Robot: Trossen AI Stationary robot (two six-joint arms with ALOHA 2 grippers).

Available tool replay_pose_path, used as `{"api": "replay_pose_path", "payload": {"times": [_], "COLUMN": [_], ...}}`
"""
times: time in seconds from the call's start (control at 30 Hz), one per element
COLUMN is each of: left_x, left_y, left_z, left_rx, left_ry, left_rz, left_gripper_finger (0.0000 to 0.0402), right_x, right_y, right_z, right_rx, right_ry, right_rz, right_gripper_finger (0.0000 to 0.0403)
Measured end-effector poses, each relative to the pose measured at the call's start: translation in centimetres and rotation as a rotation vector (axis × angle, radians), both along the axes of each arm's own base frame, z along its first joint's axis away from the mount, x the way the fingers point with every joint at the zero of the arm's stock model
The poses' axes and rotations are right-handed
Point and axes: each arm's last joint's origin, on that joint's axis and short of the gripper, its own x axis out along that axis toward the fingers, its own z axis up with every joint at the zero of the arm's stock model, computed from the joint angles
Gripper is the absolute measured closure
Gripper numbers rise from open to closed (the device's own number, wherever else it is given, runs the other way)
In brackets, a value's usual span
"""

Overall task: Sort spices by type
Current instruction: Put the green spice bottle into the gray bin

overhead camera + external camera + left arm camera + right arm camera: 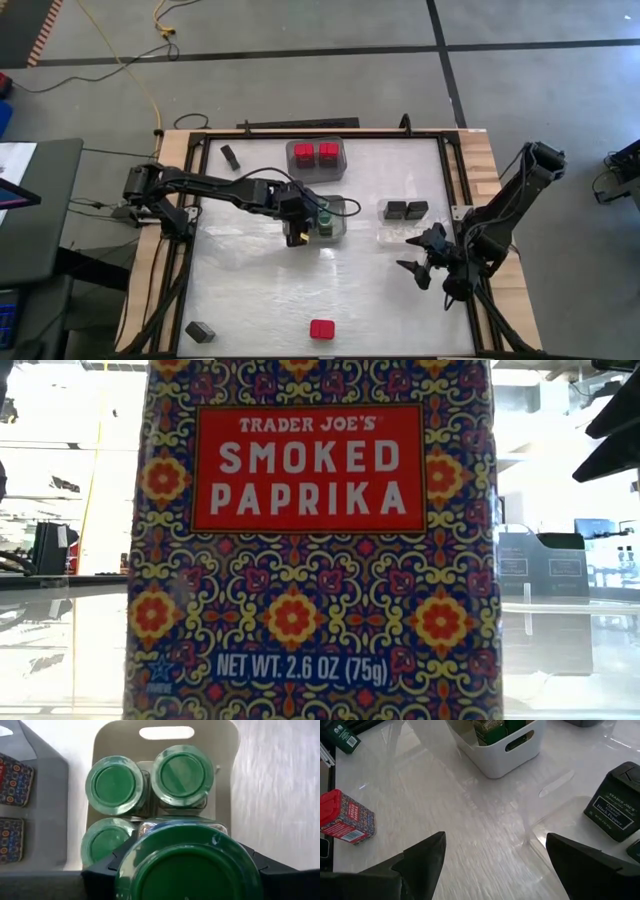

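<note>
My left gripper (305, 225) is shut on a round green-lidded jar (190, 867) over the near side of the middle clear bin (167, 732). Three more green-lidded jars (115, 785) stand upright in that bin. Two red-topped tins (316, 154) stand in the far bin, and two dark tins (405, 210) in the right bin. A loose red-topped paprika tin (322, 329) stands at the table's near edge and fills the low view (310, 540). Loose dark tins lie at the near left (200, 331) and far left (231, 155). My right gripper (418, 258) waits open at the right (495, 865). My left gripper pinches the jar by its sides just below the green lid (125, 870), one finger (100, 872) on each side. The fingers slant down from the table's left. The jar stays upright, lid up, beside the three jars in the bin; the jar's bottom is hidden.
In the right wrist view, a black pepper tin (615, 807) stands close to the right gripper. The loose red tin (345, 817) is off to its other side. Bare tabletop (250, 290) lies between the bins and the near edge.
</note>
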Motion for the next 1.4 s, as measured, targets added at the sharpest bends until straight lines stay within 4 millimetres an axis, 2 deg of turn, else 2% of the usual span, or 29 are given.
{"api": "replay_pose_path", "payload": {"times": [0.33,0.47,0.57,1.07,1.4], "left_x": [0.6,0.4,0.3,0.4,1.1], "left_y": [-0.1,-1.1,-1.5,-0.5,-0.6], "left_z": [-0.8,-1.3,-0.9,-1.1,-3.0], "left_rx": [-0.027,-0.044,-0.035,-0.011,-0.006], "left_ry": [0.006,0.039,0.022,0.034,0.091], "left_rz": [0.006,-0.003,-0.010,0.002,-0.003], "left_gripper_finger": [0.0207,0.0207,0.0207,0.0207,0.0207], "right_x": [0.0,0.0,0.0,0.0,0.0], "right_y": [0.0,0.0,0.0,0.0,0.0], "right_z": [0.0,0.0,0.0,0.0,0.0], "right_rx": [0.001,0.002,0.002,0.002,0.004], "right_ry": [-0.002,-0.002,-0.002,-0.002,-0.003], "right_rz": [0.000,-0.001,-0.001,0.000,-0.002], "right_gripper_finger": [0.0031,0.0031,0.0031,0.0031,0.0031]}}
